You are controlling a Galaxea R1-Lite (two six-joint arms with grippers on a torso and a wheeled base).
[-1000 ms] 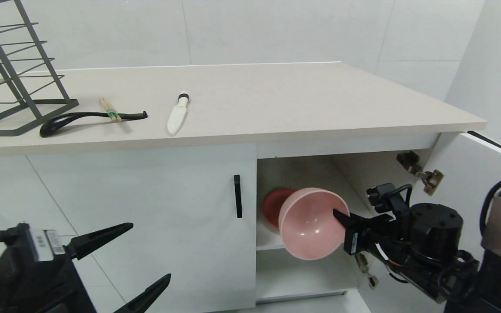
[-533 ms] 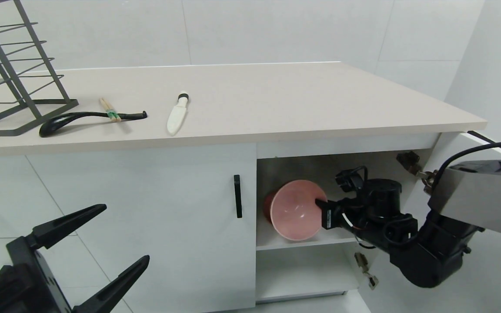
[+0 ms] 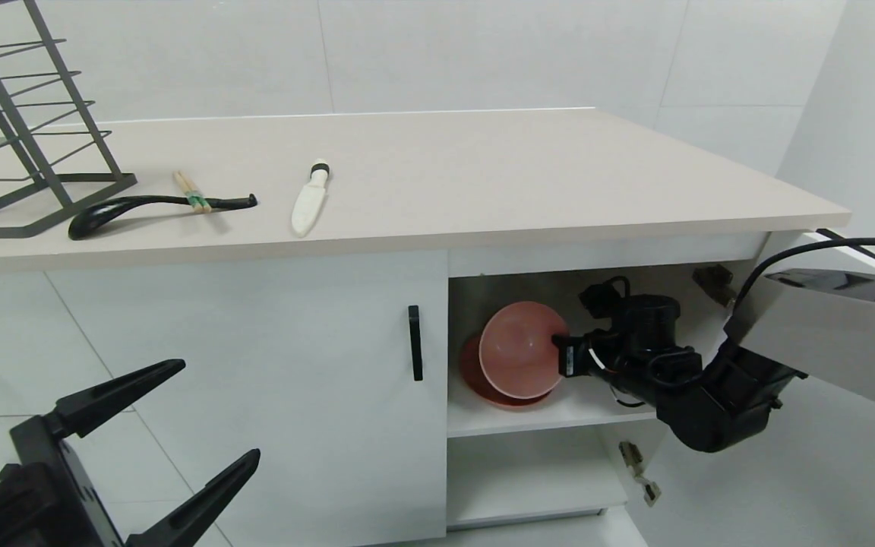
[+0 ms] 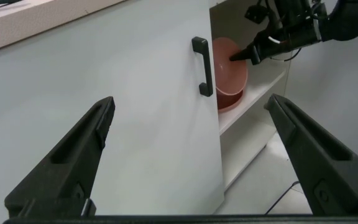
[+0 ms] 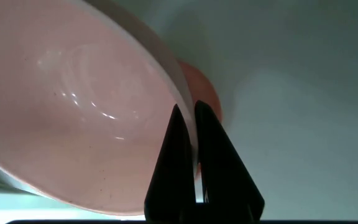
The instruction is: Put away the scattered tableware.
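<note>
The right fingers [image 5: 179, 162] pinch the pink bowl [image 3: 517, 349] by its rim, tilted on edge at 4 o'clock inside the cupboard [image 3: 475, 292], over the upper shelf [image 3: 589, 406], just beside the red dish [image 3: 474, 376]. The left fingers [image 3: 141, 380] are spread wide and empty at 8 o'clock.

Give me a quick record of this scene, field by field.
right gripper: jaws shut on pink bowl rim, inside open cabinet
pink bowl: tilted on edge over red dish on upper shelf
left gripper: open, low, before closed door
countertop: black spoon, chopsticks, white knife, wire rack
</note>
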